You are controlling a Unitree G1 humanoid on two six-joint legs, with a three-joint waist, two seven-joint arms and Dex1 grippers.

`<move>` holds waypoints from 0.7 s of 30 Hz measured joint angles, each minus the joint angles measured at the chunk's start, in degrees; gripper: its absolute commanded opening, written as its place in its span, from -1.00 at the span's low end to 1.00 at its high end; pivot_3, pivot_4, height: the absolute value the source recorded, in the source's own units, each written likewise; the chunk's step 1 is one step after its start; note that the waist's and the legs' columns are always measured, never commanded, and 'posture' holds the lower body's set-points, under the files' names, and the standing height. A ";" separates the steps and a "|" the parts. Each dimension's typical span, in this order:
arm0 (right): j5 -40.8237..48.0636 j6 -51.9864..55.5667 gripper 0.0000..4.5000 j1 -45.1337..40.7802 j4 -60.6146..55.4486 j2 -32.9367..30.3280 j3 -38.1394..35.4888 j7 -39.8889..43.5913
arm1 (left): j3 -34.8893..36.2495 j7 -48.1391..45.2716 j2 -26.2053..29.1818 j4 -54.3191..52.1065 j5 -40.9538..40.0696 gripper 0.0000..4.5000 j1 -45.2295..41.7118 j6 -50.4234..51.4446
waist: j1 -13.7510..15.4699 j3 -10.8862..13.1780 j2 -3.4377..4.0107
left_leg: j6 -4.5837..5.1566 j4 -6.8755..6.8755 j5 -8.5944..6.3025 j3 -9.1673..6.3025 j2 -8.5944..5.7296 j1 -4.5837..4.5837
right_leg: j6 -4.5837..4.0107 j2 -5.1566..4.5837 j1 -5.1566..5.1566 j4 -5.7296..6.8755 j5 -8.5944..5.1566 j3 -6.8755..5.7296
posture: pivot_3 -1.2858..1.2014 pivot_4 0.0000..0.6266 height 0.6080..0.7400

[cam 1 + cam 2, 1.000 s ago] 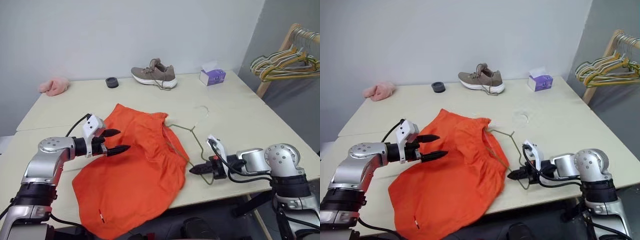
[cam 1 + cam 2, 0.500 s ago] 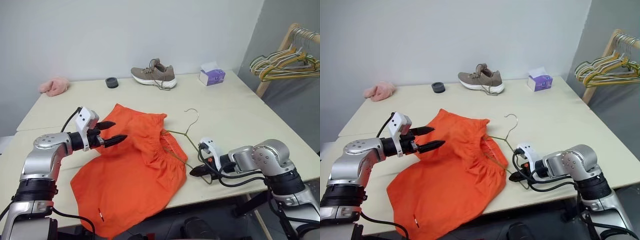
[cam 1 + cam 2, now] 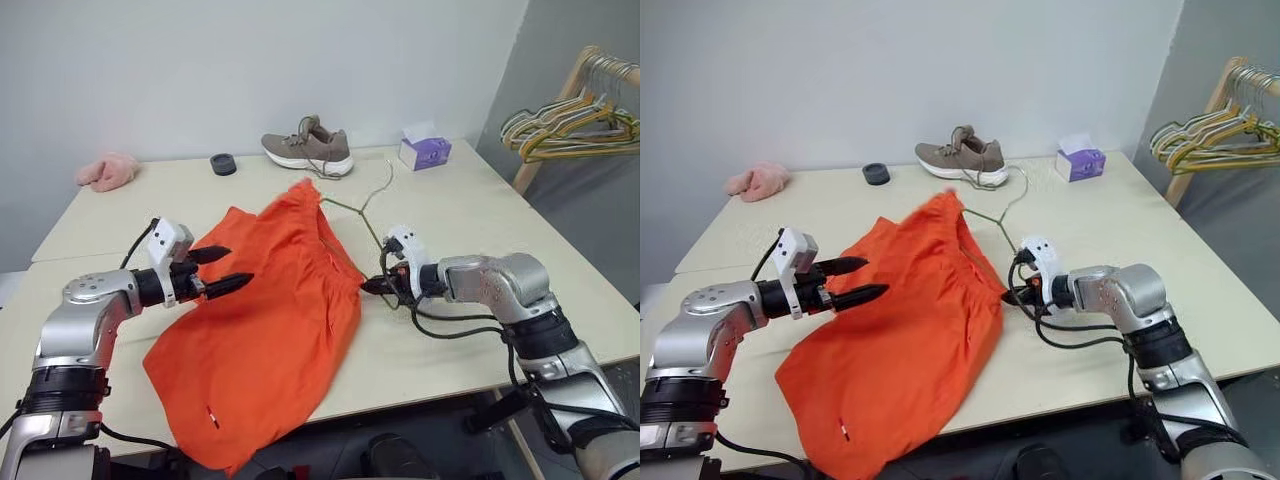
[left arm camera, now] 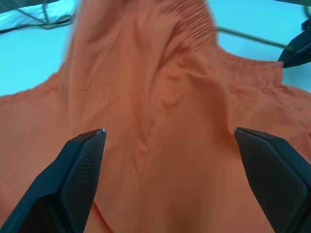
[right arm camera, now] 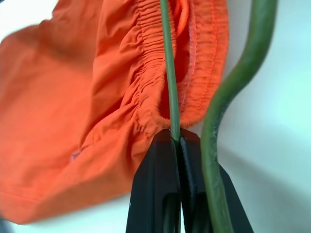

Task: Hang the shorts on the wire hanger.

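**Threading the hanger through the waistband, right arm driving**

Right pincer is clamped tight on the wire hanger, at its lower corner; wrist view shows the thin green wire pinched between the closed jaws, with the elastic waistband bunched just beside them. Left pincer is spread wide, holding nothing, hovering over the shorts mid-left of frame

Step as I read it: feed the hanger arm further inside the waistband. To do it well:
- keep the wire grip firm, thin wire twists easily
- bring the left pincer down on the waistband to hold it open, otherwise the fabric likely drags along with the wire
- push along the wire's line, not sideways

Layout: shorts lie spread on the surface, centre to lower left, waistband end lifted toward centre top. Hanger runs from the right pincer up to its hook near frame centre-top, short of the shoe. Shorts touch the wire right at the right pincer's tips; left pincer is above the fabric, apart from it
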 measured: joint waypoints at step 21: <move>-16.49 -15.14 -1.00 -4.08 4.51 2.51 5.44 8.43 | 0.44 -0.60 0.75 -1.90 -0.58 0.98 1.19 1.49 | 0.49 0.02 0.01 | -0.04 -0.02 0.06 -0.13 0.03 0.03 | -0.09 -0.08 0.01 0.02 0.05 -0.05 | -0.18 -1.00 1.00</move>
